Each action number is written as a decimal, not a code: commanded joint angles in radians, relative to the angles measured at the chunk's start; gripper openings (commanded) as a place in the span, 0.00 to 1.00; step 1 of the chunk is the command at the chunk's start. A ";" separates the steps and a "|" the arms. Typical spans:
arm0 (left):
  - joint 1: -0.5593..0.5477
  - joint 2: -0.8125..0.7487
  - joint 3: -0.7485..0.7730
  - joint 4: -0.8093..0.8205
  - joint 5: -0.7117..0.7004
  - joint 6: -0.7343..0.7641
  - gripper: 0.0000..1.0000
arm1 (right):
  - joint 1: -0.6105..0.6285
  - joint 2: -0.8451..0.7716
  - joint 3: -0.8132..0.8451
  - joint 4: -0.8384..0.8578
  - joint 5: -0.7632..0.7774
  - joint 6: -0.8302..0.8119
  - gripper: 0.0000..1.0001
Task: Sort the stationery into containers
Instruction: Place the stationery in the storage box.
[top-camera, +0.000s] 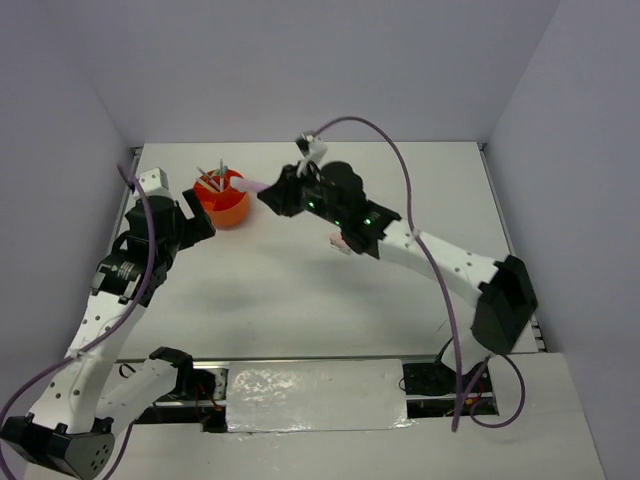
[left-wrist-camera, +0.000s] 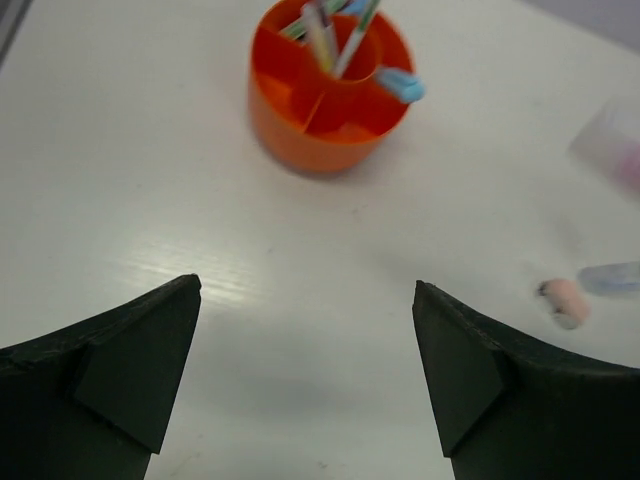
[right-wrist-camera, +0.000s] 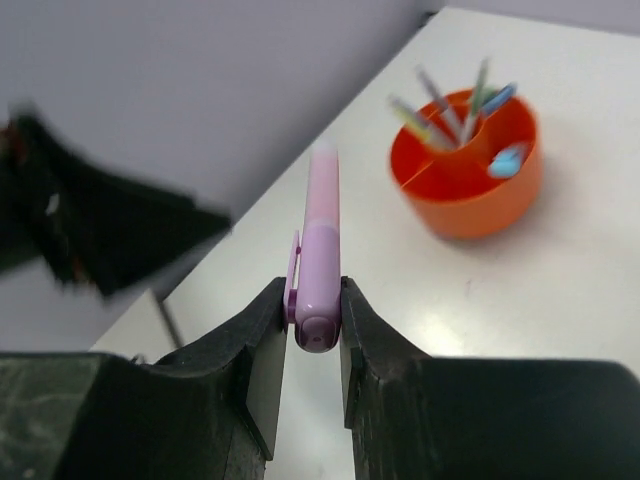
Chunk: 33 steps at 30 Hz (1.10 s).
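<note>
Purple marker (right-wrist-camera: 318, 270) sitting pinched between right gripper (right-wrist-camera: 313, 320) fingers, far end blurring pink. Orange organizer (right-wrist-camera: 470, 205) standing ahead-right of it, holding pens (right-wrist-camera: 440, 110). Left gripper (left-wrist-camera: 305, 295) hanging spread wide, organizer ahead, its far rim cut off. Pink eraser (left-wrist-camera: 565, 300) lying ahead-right, blurred; clear item (left-wrist-camera: 612, 277) beside it, hard to identify.

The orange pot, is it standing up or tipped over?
Upright: the orange pot sits on its base, rim up, with pens poking out of its middle ring.

You've got bare table (left-wrist-camera: 300, 260) in front of the orange organizer (left-wrist-camera: 300, 130), but pens (left-wrist-camera: 322, 35) stick up from its centre and the right gripper (top-camera: 272, 194) with a purple marker (top-camera: 254, 186) hangs just beside it.
</note>
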<state>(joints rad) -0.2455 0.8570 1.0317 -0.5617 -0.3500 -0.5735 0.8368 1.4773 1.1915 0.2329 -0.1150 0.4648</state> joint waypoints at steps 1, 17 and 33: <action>0.002 -0.025 -0.005 -0.118 -0.130 0.147 0.99 | -0.019 0.209 0.306 -0.342 0.177 -0.124 0.00; 0.084 -0.188 -0.142 0.000 -0.027 0.172 0.99 | -0.064 0.738 1.021 -0.607 0.293 -0.276 0.00; 0.100 -0.180 -0.151 0.013 0.043 0.190 0.99 | -0.064 0.830 1.054 -0.504 0.163 -0.313 0.00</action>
<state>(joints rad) -0.1516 0.6781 0.8764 -0.5976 -0.3279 -0.4137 0.7719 2.2993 2.1807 -0.3290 0.0818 0.1730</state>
